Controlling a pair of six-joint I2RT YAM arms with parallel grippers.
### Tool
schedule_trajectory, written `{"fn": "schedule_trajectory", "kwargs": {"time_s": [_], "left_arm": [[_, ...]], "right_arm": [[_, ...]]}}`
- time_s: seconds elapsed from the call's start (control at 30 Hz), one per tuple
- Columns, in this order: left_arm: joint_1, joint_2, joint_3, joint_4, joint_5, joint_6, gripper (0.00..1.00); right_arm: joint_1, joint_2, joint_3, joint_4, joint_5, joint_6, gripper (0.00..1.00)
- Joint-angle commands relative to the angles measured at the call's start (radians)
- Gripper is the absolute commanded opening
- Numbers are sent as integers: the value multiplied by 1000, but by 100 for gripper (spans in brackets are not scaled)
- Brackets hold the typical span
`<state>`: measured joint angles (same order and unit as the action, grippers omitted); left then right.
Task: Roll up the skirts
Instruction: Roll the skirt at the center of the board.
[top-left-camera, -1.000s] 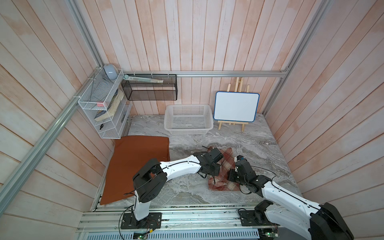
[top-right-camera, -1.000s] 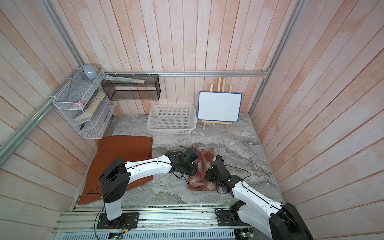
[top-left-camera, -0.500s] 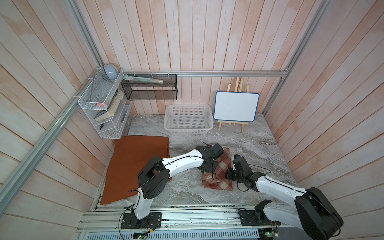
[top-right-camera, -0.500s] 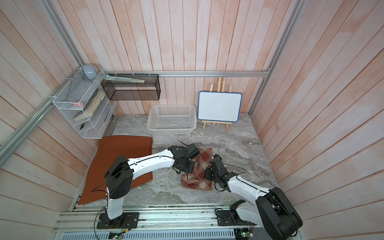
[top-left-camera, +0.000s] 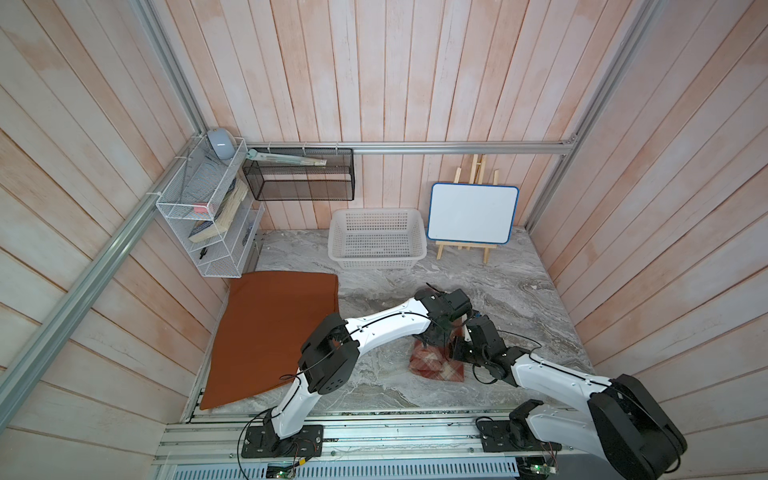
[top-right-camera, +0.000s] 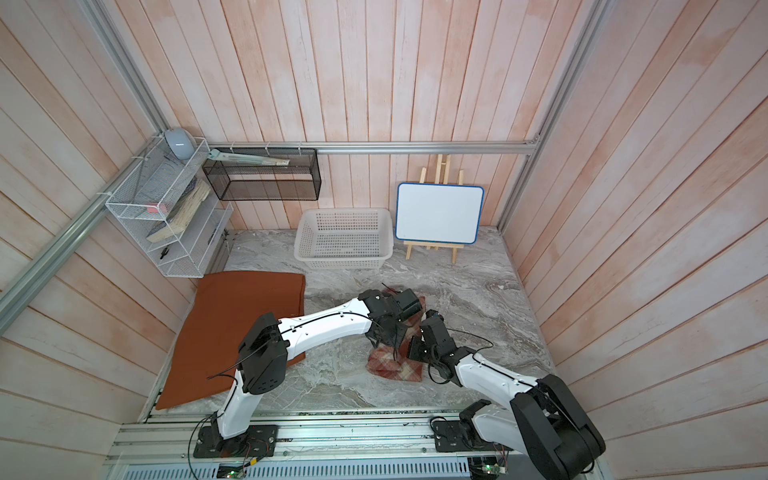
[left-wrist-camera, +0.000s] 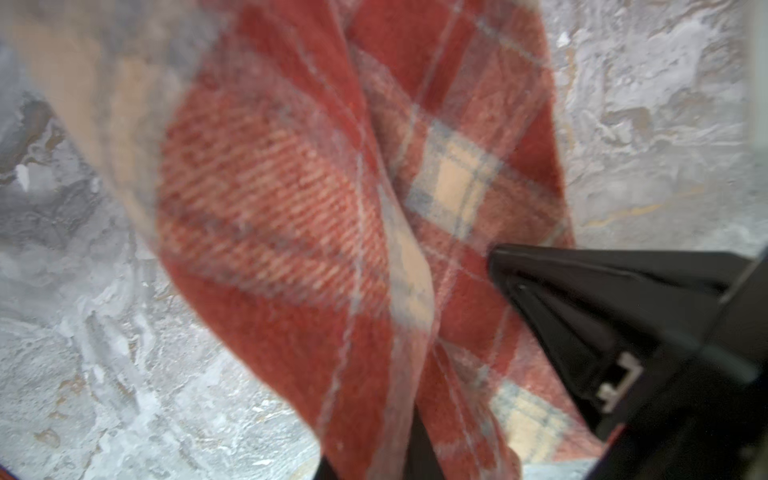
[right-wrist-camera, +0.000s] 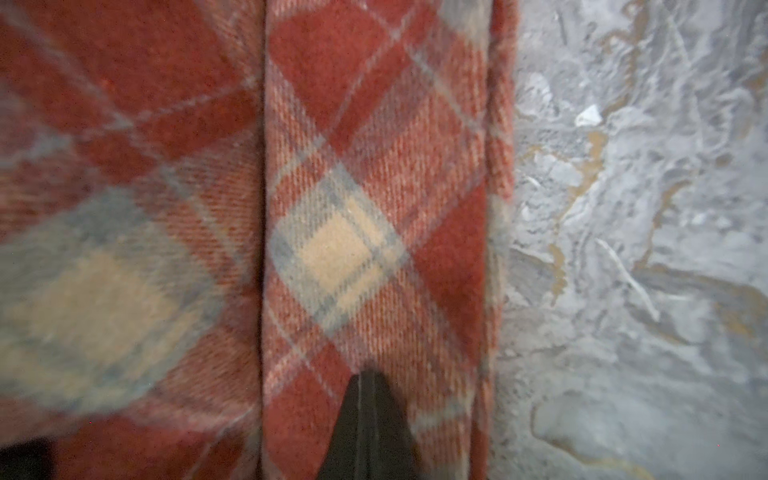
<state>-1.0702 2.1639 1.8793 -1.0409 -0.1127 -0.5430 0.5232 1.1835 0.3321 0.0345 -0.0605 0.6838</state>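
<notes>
Both arms have drawn in over the plaid skirt (top-left-camera: 437, 366), now bunched smaller near the desk's (top-left-camera: 519, 291) front edge, right of middle. Your left gripper (top-left-camera: 434, 338) grasps a raised fold of it. Your right gripper (right-wrist-camera: 365, 405) is clenched, tips on the plaid; whether it pinches cloth, you cannot tell. Along the left edge the orange skirt (top-left-camera: 270, 332) lies flat.

free: bare table (top-left-camera: 519, 291) between basket (top-left-camera: 377, 261) and plaid skirt (top-left-camera: 436, 365), to its right up to the wall, and along the near edge | blocked: orange skirt (top-left-camera: 270, 332) covers the left side; whiteboard (top-left-camera: 473, 214) back right; left arm (top-left-camera: 386, 328) spans mid-table; right arm (top-left-camera: 552, 374) beside plaid skirt
</notes>
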Motion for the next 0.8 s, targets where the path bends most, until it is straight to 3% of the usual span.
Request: {"fn": "schedule_trajectory", "kwargs": {"time_s": [0.0,0.37,0.7,0.77], "left_arm": [[-27,59,64,7,14,-15,0],[-51,116,126,29,50,-38,0],[-77,97,73,185,125,-96,27],[-78,65,21,243,135,-121,38]], "right_arm": [[6,5,-26,-24,-19,2,0],[7,-2,-33,-13,-22,17,0],[7,-13,-46,-12,-17,29,0],[8,-21,-44,-17,-15,31,0]]}}
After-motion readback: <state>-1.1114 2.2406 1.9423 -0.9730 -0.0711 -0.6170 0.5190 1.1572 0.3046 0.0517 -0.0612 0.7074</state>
